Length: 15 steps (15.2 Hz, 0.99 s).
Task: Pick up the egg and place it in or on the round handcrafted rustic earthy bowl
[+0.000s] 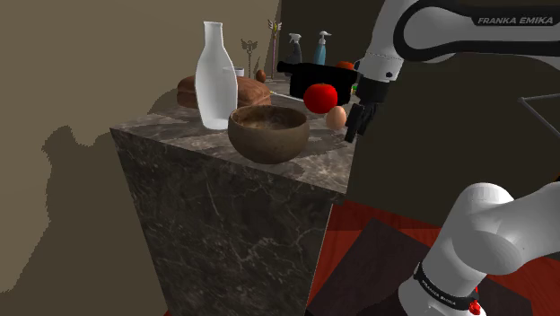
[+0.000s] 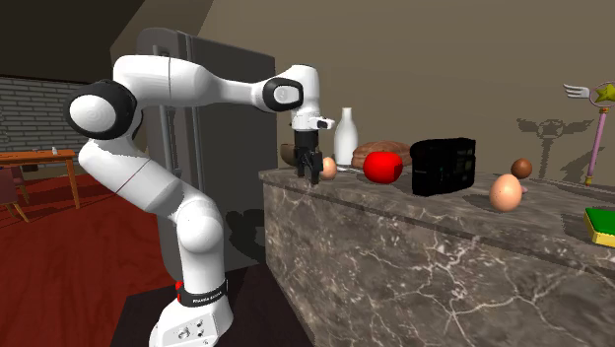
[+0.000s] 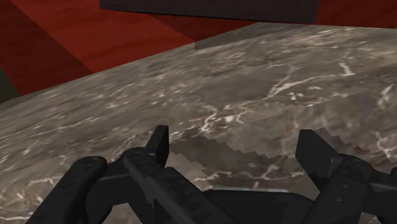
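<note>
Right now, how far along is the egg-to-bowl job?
Nothing done yet: the egg sits on the marble counter, outside the brown bowl. In hand: the open gripper hangs beside the egg, holding nothing. Left: grasp, lift, set it in the bowl.

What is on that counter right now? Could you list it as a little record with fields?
counter: dark veined stone
gripper: open, holding nothing, low over the counter
egg: on the counter beside the gripper, not held
bowl: brown, upright, near the counter's edge
nearby: white bottle, red fruit, black box
</note>
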Each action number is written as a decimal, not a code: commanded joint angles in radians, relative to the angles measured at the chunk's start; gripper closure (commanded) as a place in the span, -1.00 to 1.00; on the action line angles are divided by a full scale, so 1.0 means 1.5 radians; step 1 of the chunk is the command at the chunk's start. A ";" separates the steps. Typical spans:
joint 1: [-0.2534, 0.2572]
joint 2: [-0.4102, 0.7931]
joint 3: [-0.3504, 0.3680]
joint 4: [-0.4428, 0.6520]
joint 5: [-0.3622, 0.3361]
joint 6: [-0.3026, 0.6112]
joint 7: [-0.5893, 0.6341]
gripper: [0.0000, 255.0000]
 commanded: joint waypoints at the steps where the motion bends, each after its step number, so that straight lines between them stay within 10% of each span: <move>1: 0.000 0.000 0.000 0.000 0.000 0.000 0.000 -1.00; 15: 0.014 0.022 -0.062 0.025 0.063 0.140 -0.047 -1.00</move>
